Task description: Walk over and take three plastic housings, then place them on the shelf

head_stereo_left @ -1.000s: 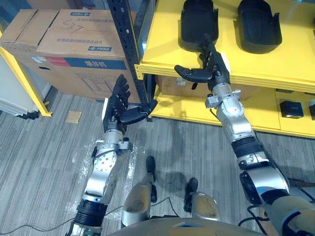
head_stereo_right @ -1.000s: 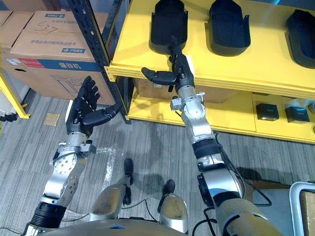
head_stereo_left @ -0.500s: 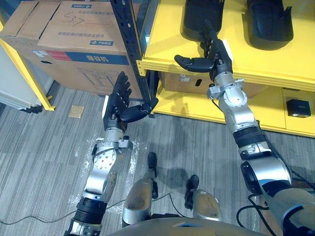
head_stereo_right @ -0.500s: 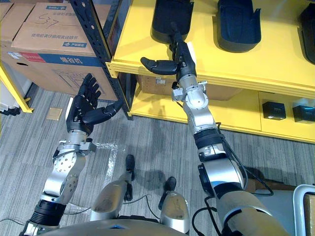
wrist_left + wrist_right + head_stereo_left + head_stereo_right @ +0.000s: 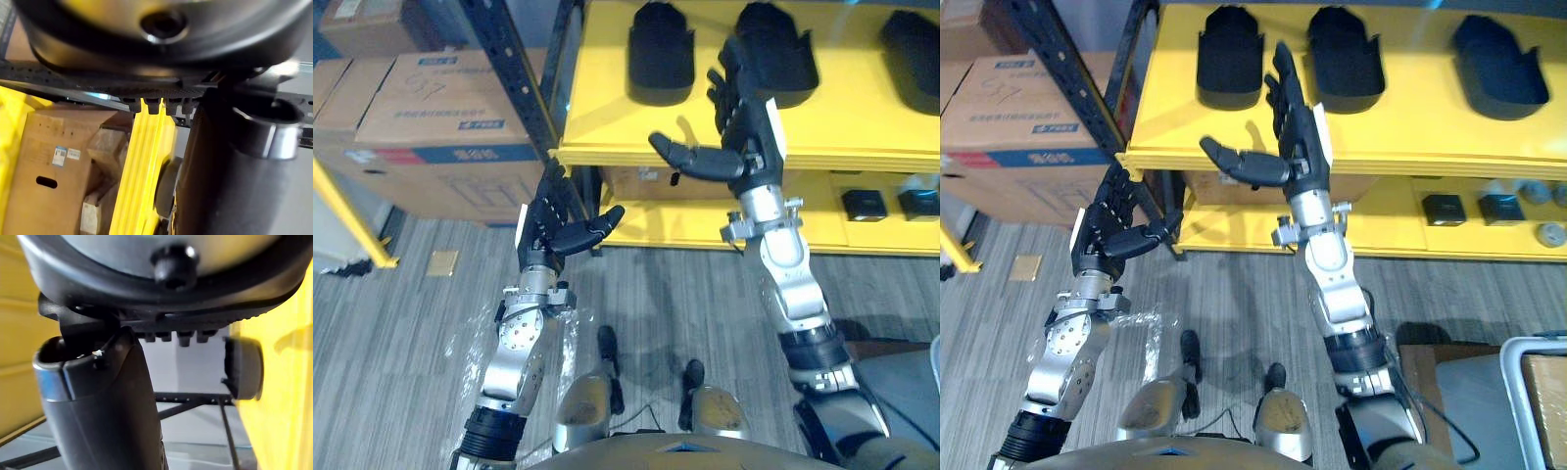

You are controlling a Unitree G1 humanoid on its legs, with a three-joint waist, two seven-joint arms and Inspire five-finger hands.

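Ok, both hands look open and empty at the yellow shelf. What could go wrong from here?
The right hand is raised open near the left housing and the middle housing; a careless sweep could shove either across the yellow shelf.
The left hand, also open, sits close to the dark rack upright and might clip it when reaching.

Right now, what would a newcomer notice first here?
The bright yellow shelf dominates, with three black moulded plastic housings in a row on its upper level: the left housing, the middle housing and the right housing. The right robot hand is raised open before the shelf's front edge, holding nothing. The left robot hand, also open, hangs lower, near a brown cardboard box.
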